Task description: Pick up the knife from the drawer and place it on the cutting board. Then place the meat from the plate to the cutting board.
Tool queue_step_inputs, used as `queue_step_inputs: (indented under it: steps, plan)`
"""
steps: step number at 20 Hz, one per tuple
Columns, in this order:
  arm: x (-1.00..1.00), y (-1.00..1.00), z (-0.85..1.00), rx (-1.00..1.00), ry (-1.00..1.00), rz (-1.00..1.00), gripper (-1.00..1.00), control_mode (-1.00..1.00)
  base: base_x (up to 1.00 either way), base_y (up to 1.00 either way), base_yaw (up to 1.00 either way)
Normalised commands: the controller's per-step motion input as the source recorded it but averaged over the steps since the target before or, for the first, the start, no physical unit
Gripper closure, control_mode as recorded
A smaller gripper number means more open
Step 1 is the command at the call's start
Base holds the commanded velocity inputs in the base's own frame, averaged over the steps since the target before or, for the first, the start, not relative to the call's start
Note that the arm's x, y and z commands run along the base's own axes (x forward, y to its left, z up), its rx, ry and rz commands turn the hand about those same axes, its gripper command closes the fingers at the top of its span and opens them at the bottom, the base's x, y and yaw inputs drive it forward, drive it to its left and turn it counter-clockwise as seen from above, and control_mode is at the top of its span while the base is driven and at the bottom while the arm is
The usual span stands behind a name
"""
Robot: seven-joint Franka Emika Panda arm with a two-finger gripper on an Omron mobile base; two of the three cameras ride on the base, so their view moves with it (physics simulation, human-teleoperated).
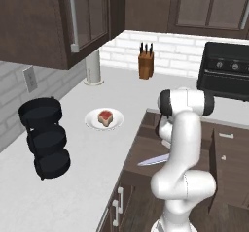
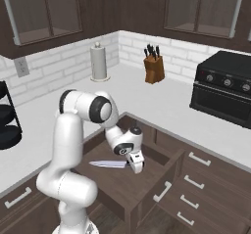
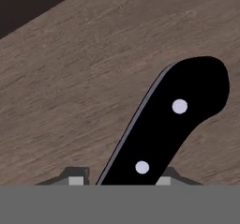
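Note:
The drawer [image 1: 141,146] [image 2: 117,186] stands pulled open below the counter. Inside it lies the knife [image 1: 153,160] [image 2: 109,164], its silver blade pointing left and its black riveted handle [image 3: 173,120] under my hand. My gripper [image 2: 137,167] [image 3: 121,181] reaches down into the drawer, with one fingertip [image 3: 77,181] on each side of the handle, still open around it. The white plate [image 1: 92,122] sits on the counter left of the drawer and carries the meat [image 1: 105,117]. The cutting board is out of view.
A tan knife block [image 1: 146,63] [image 2: 154,66] and a paper towel roll [image 2: 98,61] stand at the back wall. A black oven [image 2: 225,86] sits on the right and a black tiered rack [image 1: 46,139] on the left. Lower drawer fronts [image 2: 196,179] jut out on the right.

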Motion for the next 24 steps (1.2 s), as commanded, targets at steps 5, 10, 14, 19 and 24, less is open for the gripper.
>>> queue_step_inputs:
  steps: [5,10,14,19,24]
  plan:
    - [-0.37,-0.40,0.52,0.03,0.00,-0.11,1.00,-1.00,0.00,0.00,0.00]
    - [-0.69,-0.13,0.97,0.00,-0.11,-0.06,1.00,-1.00,0.00,0.00,0.00]
    - [-0.23,0.00,1.00,0.00,0.00,-0.02,1.00,-1.00,0.00,0.00,0.00]
    - [0.00,-0.13,1.00,0.00,0.00,0.00,1.00,-1.00,0.00,0.00,0.00]
    - [0.00,-0.40,1.00,0.07,0.03,0.00,1.00,-1.00,0.00,0.00,0.00]
